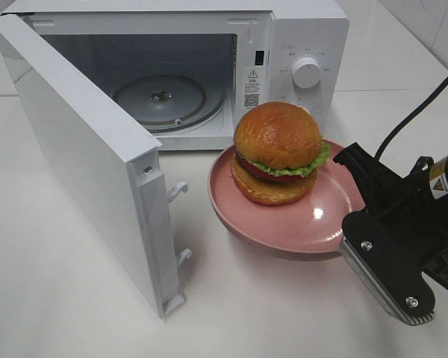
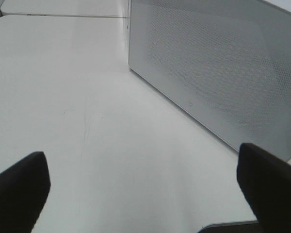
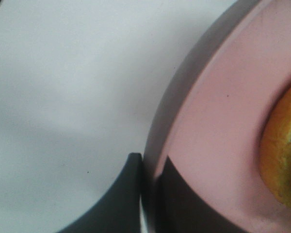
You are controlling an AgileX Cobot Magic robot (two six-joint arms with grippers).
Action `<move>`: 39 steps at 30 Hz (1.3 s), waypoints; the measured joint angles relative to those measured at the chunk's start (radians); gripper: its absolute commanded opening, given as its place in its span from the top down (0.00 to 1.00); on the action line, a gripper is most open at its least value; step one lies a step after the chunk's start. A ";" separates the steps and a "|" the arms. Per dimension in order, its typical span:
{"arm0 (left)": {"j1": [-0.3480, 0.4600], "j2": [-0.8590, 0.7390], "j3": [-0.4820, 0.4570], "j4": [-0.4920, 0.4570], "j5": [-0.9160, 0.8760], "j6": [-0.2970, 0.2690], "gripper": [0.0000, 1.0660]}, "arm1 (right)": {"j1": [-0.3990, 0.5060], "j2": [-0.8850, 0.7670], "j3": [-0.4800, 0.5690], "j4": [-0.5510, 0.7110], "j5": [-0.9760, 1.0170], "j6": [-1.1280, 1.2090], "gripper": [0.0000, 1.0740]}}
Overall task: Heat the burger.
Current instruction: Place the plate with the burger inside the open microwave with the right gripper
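Right gripper (image 3: 149,184) is clamped narrow on the rim of the pink plate (image 1: 299,224), on the side of the plate facing the right edge of the bench (image 1: 60,298). The wrist cam shows it pretty clearly: one finger is on the outside of the rim and one on the inside, with the lip pinched between them. Can't tell if the plate is sitting flat on the bench or is slightly off it.

The burger (image 1: 278,153) sits upright on that plate, a bit off-centre toward the far edge of the bench. It has a shiny bun on top, with lettuce poking out on the side toward the right edge. Nothing is touching the burger itself.

The microwave (image 1: 306,37) is just behind the plate, toward the far edge. Its door (image 1: 82,156) is swung wide open out toward the near-left corner, and the glass turntable (image 1: 164,97) inside is bare.

Left gripper (image 2: 143,179) is spread wide with nothing between its fingers, hovering over bare bench beside the outer face of the door.
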 measured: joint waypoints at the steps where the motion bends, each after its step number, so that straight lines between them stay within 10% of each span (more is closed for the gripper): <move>1: 0.000 0.000 0.000 0.000 0.000 0.000 0.07 | 0.000 0.000 0.000 0.011 -0.002 -0.020 1.00; 39: 0.000 0.000 0.000 0.000 0.000 0.000 0.07 | 0.017 0.151 -0.146 -0.083 -0.061 0.016 1.00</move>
